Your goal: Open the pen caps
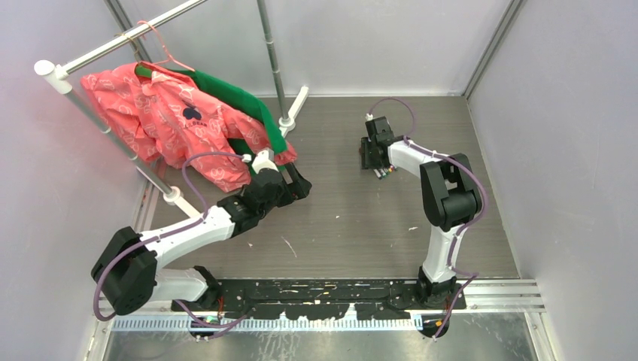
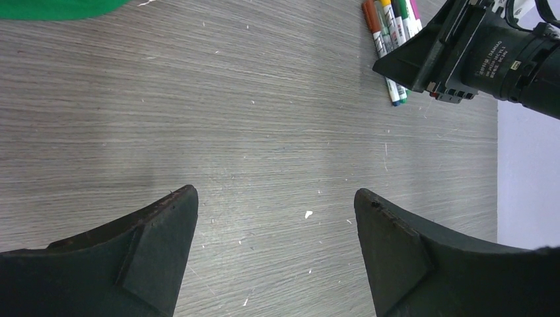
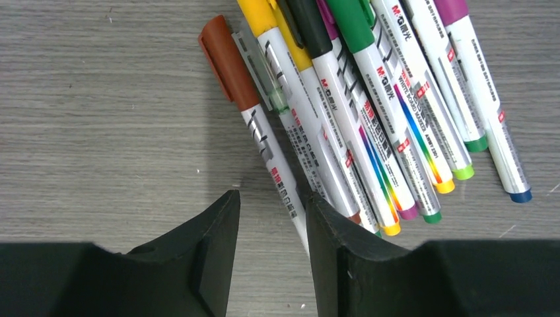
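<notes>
Up top in the right wrist view, the pen caps (image 3: 310, 26) sit on their pens (image 3: 370, 132), fanned on the table (image 3: 99, 99); right fingers (image 3: 211, 257) stand partly apart at the bottom edge, left fingers (image 2: 158, 238) spread wide, empty.

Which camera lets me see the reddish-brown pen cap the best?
The right wrist view: the reddish-brown plastic pen cap shows close up and whole, leftmost of the pens. The left wrist view shows it small at the top edge. In the top view the pens are too tiny to pick it out.
</notes>
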`<move>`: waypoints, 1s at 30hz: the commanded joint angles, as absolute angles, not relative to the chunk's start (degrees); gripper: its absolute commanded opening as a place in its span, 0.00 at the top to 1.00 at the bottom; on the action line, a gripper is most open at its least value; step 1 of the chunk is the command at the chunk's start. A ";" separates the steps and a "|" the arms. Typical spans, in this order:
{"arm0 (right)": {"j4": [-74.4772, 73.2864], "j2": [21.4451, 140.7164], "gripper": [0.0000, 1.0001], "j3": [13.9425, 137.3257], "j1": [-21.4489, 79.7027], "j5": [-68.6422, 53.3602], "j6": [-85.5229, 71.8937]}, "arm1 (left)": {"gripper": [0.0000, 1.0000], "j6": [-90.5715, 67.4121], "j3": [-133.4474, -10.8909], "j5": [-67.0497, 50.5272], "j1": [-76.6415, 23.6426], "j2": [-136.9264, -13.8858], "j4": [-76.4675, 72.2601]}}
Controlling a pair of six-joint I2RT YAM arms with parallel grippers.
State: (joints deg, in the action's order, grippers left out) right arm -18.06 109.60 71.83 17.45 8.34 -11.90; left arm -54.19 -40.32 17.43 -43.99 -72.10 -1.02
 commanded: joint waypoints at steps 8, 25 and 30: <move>-18.50 111.25 0.60 75.51 16.96 7.26 -11.86 | 0.12 -55.31 -40.00 18.90 -43.78 -72.49 -4.57; -20.48 108.41 0.94 72.57 18.29 3.83 -11.87 | 0.08 -57.41 -39.77 17.33 -43.68 -72.77 -2.39; -20.35 106.00 0.99 71.43 20.19 2.44 -11.16 | 0.07 -58.87 -37.94 16.82 -43.73 -70.90 -1.72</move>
